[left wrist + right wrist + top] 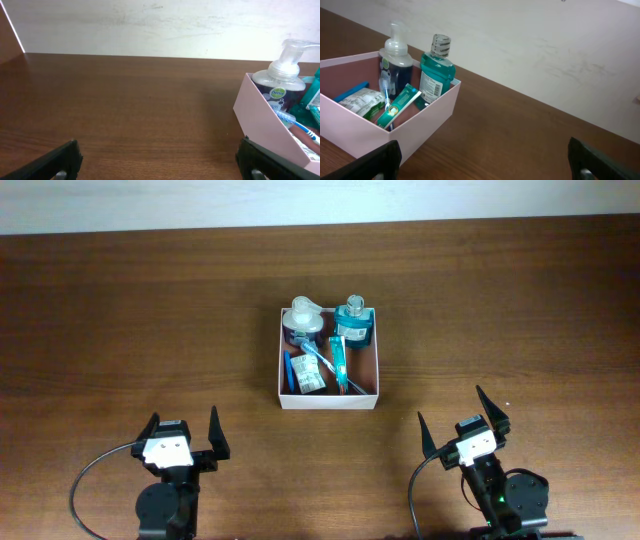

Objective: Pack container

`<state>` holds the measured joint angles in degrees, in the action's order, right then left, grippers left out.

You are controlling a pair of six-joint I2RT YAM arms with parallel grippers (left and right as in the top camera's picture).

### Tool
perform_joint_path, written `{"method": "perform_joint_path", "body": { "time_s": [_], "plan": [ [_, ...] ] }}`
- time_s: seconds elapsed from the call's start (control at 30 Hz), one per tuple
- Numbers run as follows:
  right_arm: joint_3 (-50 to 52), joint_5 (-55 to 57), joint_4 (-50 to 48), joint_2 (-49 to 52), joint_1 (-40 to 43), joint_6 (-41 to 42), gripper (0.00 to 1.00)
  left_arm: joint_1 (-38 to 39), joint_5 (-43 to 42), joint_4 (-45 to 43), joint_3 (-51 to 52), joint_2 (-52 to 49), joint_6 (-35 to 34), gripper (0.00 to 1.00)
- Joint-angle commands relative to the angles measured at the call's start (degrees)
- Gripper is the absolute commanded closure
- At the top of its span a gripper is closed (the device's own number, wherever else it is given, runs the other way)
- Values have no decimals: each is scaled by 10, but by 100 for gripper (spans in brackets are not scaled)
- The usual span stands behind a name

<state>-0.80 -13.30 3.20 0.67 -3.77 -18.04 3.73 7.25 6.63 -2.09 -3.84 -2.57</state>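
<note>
Overhead: container (328,402) sits central, loaded; pump bottle (303,320) and mouthwash (353,320) upright along the far wall, leaving room in front. Left gripper (183,418) and right gripper (449,404) wait well back, both spread, empty. Left wrist: container off right, apart from the fingers. Right wrist: toothpaste (399,106) leans inside beside the mouthwash. Looks packed, I'd say.

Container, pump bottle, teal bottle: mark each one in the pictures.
container (328,402), overhead view, on its near white wall.
pump bottle (278,89), left wrist view, on its labelled shoulder.
teal bottle (437,75), right wrist view, on its body below the cap.
</note>
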Motion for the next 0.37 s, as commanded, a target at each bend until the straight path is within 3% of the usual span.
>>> {"method": "perform_joint_path", "body": {
  "time_s": [0.0, 0.33],
  "plan": [
    [5, 5, 1, -5, 5, 1, 1, -3, -9, 0, 3, 4, 9, 1],
    [5, 5, 0, -5, 5, 1, 1, -3, -9, 0, 3, 4, 9, 1]
  ]
}}
